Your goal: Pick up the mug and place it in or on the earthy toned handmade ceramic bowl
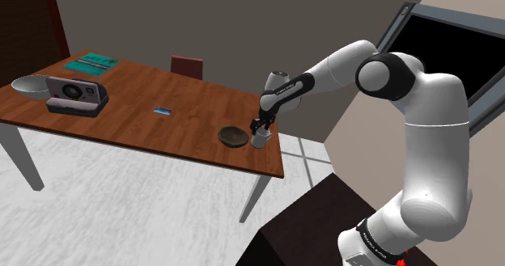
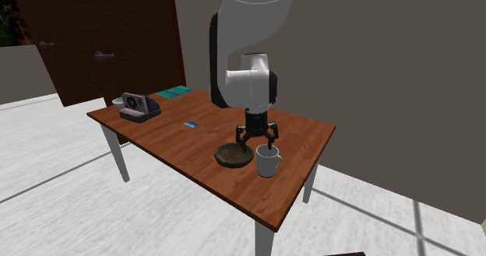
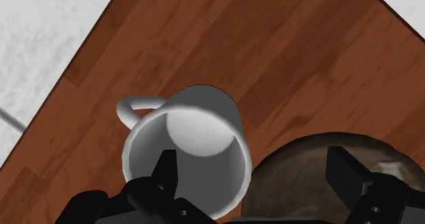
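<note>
While arm (image 2: 248, 79) points down | claw (image 2: 257, 142) spread, straddling mug (image 2: 267, 163) rim | bowl (image 2: 234, 156) beside

The white arm (image 1: 429, 143) rises from its base (image 1: 374, 242) at the shoulder view's lower right. It bends at a dark-jointed elbow (image 1: 385, 73) in the upper right and slopes down and left toward the middle of the frame. There the wrist (image 1: 285, 89) tips downward, so the black gripper (image 1: 259, 130) points straight down just right of centre.

In the second exterior view the arm (image 2: 251, 9) hangs from the top edge at centre. The white wrist (image 2: 249, 82) is vertical, and the gripper (image 2: 257, 140) under it has its fingers (image 2: 241, 135) splayed apart.

In the wrist view the gripper (image 3: 252, 163) shows both black fingers (image 3: 165, 173) standing wide apart, not meeting.
</note>
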`<action>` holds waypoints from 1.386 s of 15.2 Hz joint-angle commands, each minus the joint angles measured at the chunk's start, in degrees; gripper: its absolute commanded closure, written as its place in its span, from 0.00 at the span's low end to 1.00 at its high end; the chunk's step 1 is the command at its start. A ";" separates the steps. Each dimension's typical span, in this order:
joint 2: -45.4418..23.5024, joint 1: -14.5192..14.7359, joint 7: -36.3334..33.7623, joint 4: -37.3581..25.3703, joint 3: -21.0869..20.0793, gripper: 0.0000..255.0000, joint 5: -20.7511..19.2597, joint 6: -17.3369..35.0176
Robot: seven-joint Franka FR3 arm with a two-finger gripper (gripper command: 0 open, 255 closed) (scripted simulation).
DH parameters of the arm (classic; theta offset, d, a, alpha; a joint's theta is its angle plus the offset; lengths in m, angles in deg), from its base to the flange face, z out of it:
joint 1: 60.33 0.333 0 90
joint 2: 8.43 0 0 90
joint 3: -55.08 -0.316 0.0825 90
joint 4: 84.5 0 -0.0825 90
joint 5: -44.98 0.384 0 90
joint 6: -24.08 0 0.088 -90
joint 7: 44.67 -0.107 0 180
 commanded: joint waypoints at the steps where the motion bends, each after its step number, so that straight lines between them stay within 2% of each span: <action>1: -3.13 -0.09 0.05 -2.65 -0.03 0.00 -0.05 0.85; 8: -7.55 -0.44 0.14 -4.35 -0.18 0.00 0.10 3.58; 16: -7.55 -0.44 0.14 -4.36 -0.18 0.00 0.10 3.56; 17: -7.55 -0.44 0.14 -4.36 -0.18 1.00 0.10 3.56; 21: -7.55 -0.44 0.14 -4.36 -0.18 1.00 0.10 3.56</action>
